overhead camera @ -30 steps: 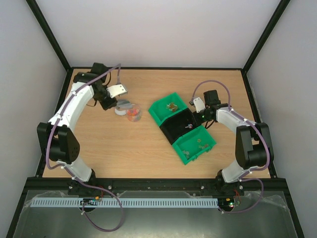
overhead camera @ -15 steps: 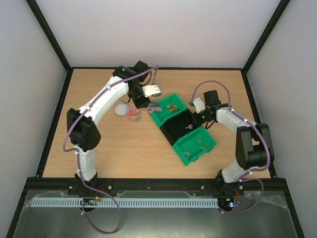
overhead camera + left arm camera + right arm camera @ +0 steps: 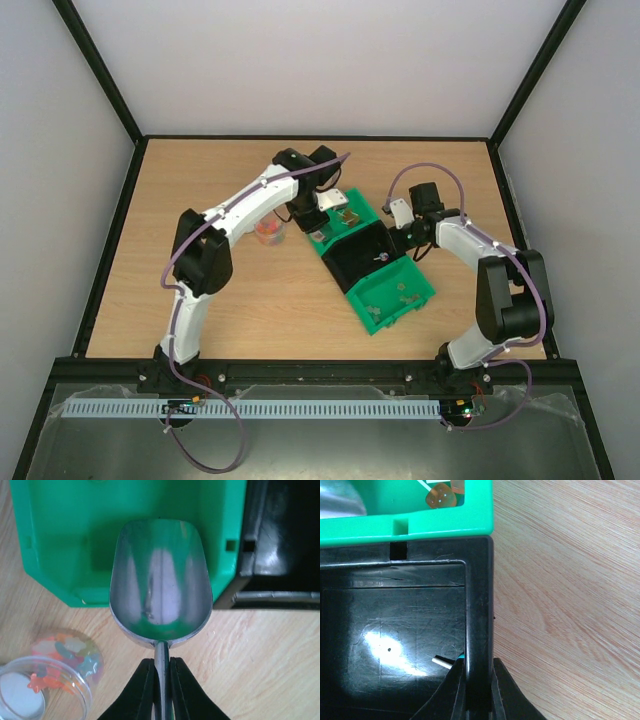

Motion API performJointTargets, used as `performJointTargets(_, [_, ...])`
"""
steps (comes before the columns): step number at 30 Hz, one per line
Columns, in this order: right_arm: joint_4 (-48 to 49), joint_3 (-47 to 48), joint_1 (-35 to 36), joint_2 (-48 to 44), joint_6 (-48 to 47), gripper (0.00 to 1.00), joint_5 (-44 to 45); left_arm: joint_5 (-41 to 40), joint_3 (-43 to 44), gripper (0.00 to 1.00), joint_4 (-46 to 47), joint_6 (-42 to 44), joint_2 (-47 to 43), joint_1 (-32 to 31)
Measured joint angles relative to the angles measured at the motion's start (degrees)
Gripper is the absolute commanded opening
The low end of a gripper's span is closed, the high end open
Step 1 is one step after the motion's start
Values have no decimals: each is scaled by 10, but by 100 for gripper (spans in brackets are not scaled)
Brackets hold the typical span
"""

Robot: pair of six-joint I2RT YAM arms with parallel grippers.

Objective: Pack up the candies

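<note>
Tiny, light and apt to roll, the candies (image 3: 440, 496) lying in the jar (image 3: 75, 690) are judged better scooped than pinched, while the empty scoop (image 3: 160, 592) is clamped at its handle by the left fingers (image 3: 137, 692) and the black bin (image 3: 477, 605) at its wall by the right fingers (image 3: 507, 695).

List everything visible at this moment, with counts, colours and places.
far bin: one, green, end of a joined row
black bin: one, middle of the row
near bin: one, green, other end
candies: several, mixed colours, in the jar
small things: several, in both green bins, orange dice among them
jar: one, clear, left of far bin
scoop: one, metal, empty, over far bin's corner
table: one, wood
left claw: shut on scoop handle
right claw: shut on black bin's wall
</note>
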Motion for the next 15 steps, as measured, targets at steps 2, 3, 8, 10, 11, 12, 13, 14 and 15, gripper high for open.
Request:
performJointTargets(2, [-1, 0, 3, -2, 6, 1, 5, -4, 0, 2, 10, -9, 9, 0])
performJointTargets(3, [-3, 0, 5, -3, 9, 1, 9, -7, 0, 2, 15, -14, 11, -1])
performJointTargets(8, [-6, -6, 13, -12, 19, 1, 17, -12, 3, 2, 27, -30, 20, -1])
performJointTargets(10, [-5, -11, 16, -17, 21, 1, 20, -12, 3, 2, 31, -34, 22, -1])
performJointTargets(11, [-4, -14, 16, -20, 23, 1, 22, -12, 3, 2, 31, -34, 22, -1])
performJointTargets(12, [-4, -17, 17, -23, 23, 1, 24, -11, 3, 2, 32, -34, 23, -2])
performJointTargets(13, [-4, -19, 17, -25, 23, 1, 26, -11, 3, 2, 33, -34, 24, -2])
performJointTargets(14, [-4, -21, 17, -27, 23, 1, 27, -11, 3, 2, 34, -34, 24, -3])
performJointTargets(15, [-4, -22, 17, -29, 22, 1, 28, -11, 3, 2, 34, -34, 25, -3])
